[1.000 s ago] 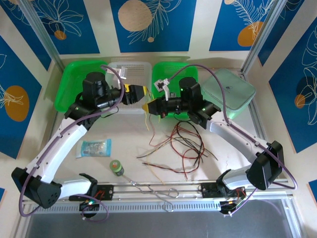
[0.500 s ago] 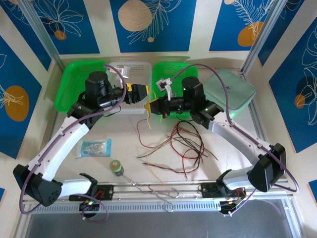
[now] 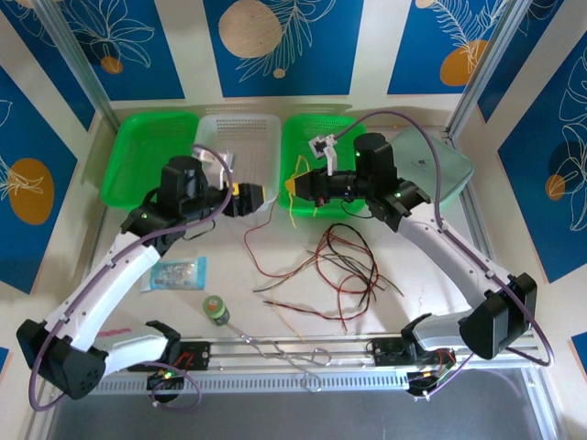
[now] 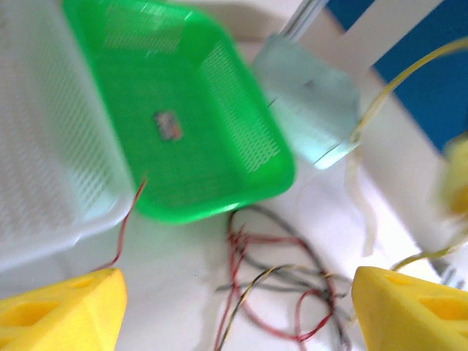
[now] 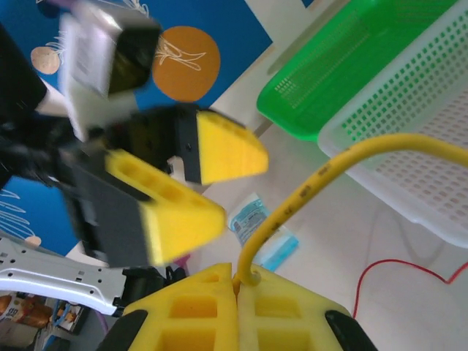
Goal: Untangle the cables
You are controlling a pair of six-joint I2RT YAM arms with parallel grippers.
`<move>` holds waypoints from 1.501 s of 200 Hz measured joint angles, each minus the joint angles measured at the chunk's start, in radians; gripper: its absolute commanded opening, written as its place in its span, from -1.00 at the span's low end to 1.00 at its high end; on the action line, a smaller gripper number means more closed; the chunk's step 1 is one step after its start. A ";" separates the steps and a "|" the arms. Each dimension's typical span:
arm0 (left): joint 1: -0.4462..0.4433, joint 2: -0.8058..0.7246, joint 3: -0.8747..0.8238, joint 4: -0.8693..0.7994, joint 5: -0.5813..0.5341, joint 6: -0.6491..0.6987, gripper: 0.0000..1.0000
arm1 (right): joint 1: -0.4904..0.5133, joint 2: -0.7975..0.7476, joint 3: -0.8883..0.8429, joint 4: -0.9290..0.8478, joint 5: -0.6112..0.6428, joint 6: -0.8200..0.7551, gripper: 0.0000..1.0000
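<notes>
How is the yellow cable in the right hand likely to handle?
Probably bendy but springy: the yellow cable holds a smooth arc from the shut right hand. Likely light, being thin. Its dangling end may swing.
</notes>
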 measured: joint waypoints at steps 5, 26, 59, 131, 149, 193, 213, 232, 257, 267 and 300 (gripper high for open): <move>0.000 0.000 -0.024 -0.017 -0.015 0.007 0.61 | -0.003 -0.006 0.000 -0.008 0.005 -0.003 -1.00; 0.000 0.032 -0.118 -0.051 -0.065 0.021 0.61 | -0.013 -0.026 0.000 -0.038 0.032 -0.011 -1.00; 0.000 0.129 -0.224 -0.054 -0.117 0.021 0.61 | -0.024 -0.031 0.000 -0.100 0.095 -0.014 -1.00; 0.000 0.359 -0.241 0.031 -0.177 -0.002 0.54 | -0.037 -0.032 0.000 -0.167 0.158 -0.019 -1.00; 0.000 0.421 -0.240 0.062 -0.178 -0.013 0.47 | -0.042 -0.037 0.000 -0.175 0.161 -0.020 -1.00; 0.002 0.529 -0.214 0.082 -0.205 -0.039 0.09 | -0.060 -0.074 -0.007 -0.185 0.165 -0.029 -1.00; 0.003 0.544 -0.201 0.068 -0.220 -0.053 -0.07 | -0.069 -0.100 -0.014 -0.192 0.165 -0.030 -1.00; 0.004 0.546 -0.198 0.060 -0.230 -0.066 -0.22 | -0.079 -0.117 -0.024 -0.196 0.165 -0.035 -1.00; 0.005 0.544 -0.198 0.068 -0.228 -0.074 -0.61 | -0.090 -0.132 -0.043 -0.198 0.165 -0.037 -1.00; 0.000 0.546 -0.198 0.092 -0.210 -0.069 -0.81 | -0.092 -0.134 -0.050 -0.198 0.165 -0.037 -1.00; -0.003 0.512 -0.198 0.126 -0.182 -0.084 -1.00 | -0.094 -0.134 -0.070 -0.198 0.164 -0.037 -1.00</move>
